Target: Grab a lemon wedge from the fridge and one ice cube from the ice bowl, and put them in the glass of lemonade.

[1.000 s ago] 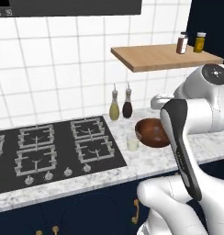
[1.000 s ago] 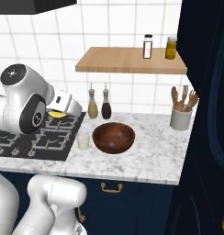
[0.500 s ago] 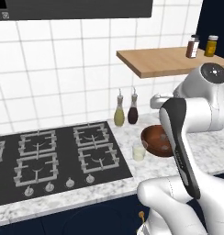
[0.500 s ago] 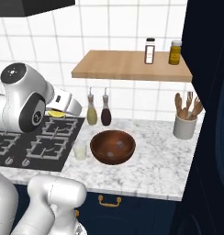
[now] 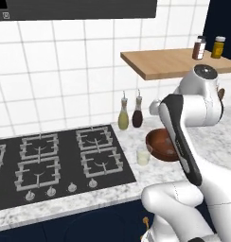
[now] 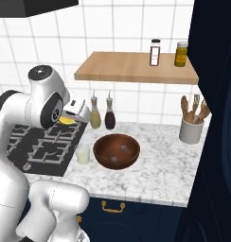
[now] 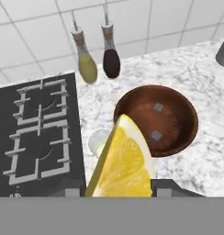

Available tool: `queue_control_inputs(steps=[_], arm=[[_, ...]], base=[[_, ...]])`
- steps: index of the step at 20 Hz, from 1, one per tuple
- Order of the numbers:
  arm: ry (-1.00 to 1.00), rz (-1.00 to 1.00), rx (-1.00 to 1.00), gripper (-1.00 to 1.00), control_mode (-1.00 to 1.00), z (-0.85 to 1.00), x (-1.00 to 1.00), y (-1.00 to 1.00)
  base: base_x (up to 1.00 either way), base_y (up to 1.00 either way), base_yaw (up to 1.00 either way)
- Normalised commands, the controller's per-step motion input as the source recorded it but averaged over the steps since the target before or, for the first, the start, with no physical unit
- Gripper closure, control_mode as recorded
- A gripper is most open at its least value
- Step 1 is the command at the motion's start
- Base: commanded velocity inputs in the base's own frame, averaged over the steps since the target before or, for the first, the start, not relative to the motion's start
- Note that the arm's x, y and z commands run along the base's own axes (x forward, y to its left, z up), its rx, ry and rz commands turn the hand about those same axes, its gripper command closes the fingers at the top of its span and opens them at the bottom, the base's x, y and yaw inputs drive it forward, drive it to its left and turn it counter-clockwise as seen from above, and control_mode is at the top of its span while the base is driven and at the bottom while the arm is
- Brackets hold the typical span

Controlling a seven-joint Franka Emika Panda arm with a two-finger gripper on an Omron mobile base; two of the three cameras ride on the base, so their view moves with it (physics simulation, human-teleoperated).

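A bright yellow lemon wedge (image 7: 123,161), a brown bowl (image 7: 156,120) (two pale cubes inside), speckled grey-white marble counter (image 7: 205,82).

two bottles (image 7: 87,63), one bowl (image 7: 156,120), two cubes (image 7: 156,136)

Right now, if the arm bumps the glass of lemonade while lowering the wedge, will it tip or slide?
The glass of lemonade looks short and wide, so it probably slides rather than tips. It appears nearly full, so a knock could spill. It stands beside the brown bowl, which may stop it on that side.
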Motion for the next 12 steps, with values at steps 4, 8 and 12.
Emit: queue_control_inputs(steps=[4,8,12], arm=[[0.37,0.00,0.04,1.00,-1.00,-0.80,0.61,0.06],[0.25,0.00,0.00,1.00,-1.00,-0.82,0.14,0.09],[0.21,0.00,0.02,1.00,-1.00,-0.57,0.27,0.20]], base=[[0.00,0.00,0.00],[0.00,0.00,0.00],[0.00,0.00,0.00]])
